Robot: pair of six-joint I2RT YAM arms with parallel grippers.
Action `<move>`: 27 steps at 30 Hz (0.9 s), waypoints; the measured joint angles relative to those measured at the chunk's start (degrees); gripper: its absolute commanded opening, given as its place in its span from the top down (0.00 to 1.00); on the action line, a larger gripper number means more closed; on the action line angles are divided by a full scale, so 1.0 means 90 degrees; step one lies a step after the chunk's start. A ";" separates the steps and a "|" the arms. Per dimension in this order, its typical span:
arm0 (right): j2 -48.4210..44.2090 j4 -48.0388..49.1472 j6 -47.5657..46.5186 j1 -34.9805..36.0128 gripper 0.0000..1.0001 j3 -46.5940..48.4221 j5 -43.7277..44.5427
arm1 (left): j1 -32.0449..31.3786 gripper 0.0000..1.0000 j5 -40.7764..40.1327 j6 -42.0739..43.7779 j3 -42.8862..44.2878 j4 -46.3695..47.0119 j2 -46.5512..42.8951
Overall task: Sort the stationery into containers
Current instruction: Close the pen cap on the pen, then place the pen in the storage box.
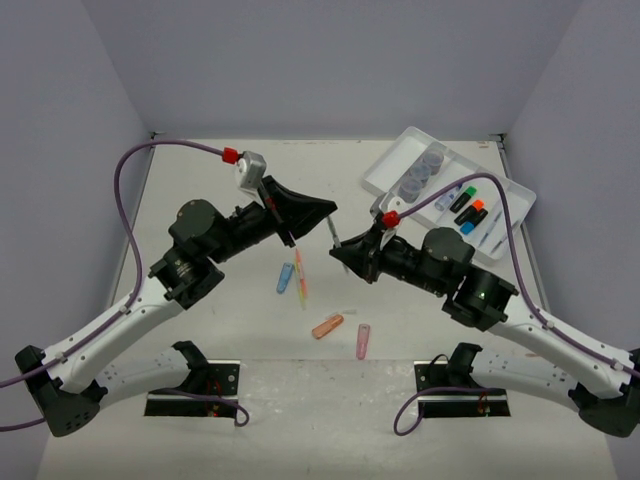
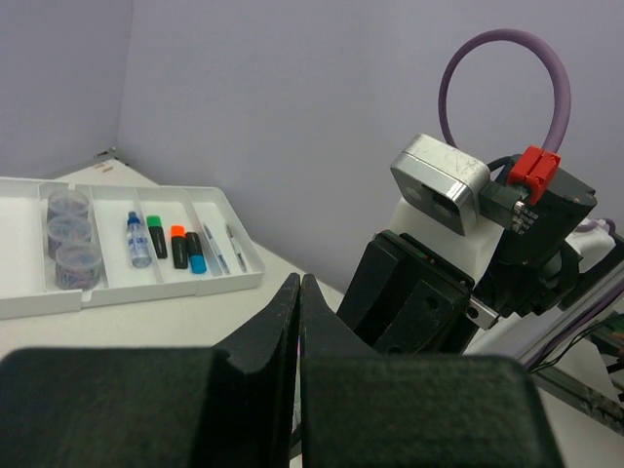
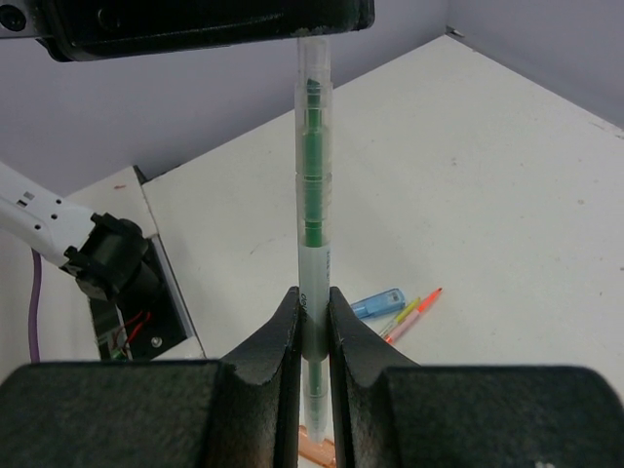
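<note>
The white tray [image 1: 390, 155] is sitting far right on the desk [image 1: 240, 325], holding three pots [image 1: 424, 170], highlighters [image 1: 468, 211] and thin pens [image 1: 492, 235] in separate slots. Right fingers [image 3: 288, 336] are pinching a green-cored pen [image 3: 313, 175] upright. Left fingers [image 2: 283, 322] are pressing together, gripping nothing. A blue capsule [image 1: 286, 277], orange capsule [image 1: 327, 326] and pink capsule [image 1: 362, 341] are lying loose.

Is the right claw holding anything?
Yes, the right gripper is shut on a clear pen with a green core.

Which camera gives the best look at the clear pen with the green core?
Right wrist: the pen shows nearly full length, close up, clamped in the right gripper. Top external shows it only as a thin sliver. Left wrist does not show it.
</note>
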 measured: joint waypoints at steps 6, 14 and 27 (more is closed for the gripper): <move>0.0249 0.0444 0.0211 -0.0232 1.00 -0.0372 0.0145 | -0.0005 0.45 -0.1094 -0.0020 0.0076 -0.0797 -0.0120; 0.0524 0.0216 0.1129 -0.2023 1.00 -0.1247 0.0094 | -0.0002 0.00 -0.3459 -0.0114 0.0134 -0.2424 -0.0705; 0.3025 -0.1598 0.1934 -0.6570 1.00 0.0561 0.1764 | -0.0002 0.00 -0.4321 0.0200 -0.0342 -0.4706 -0.2053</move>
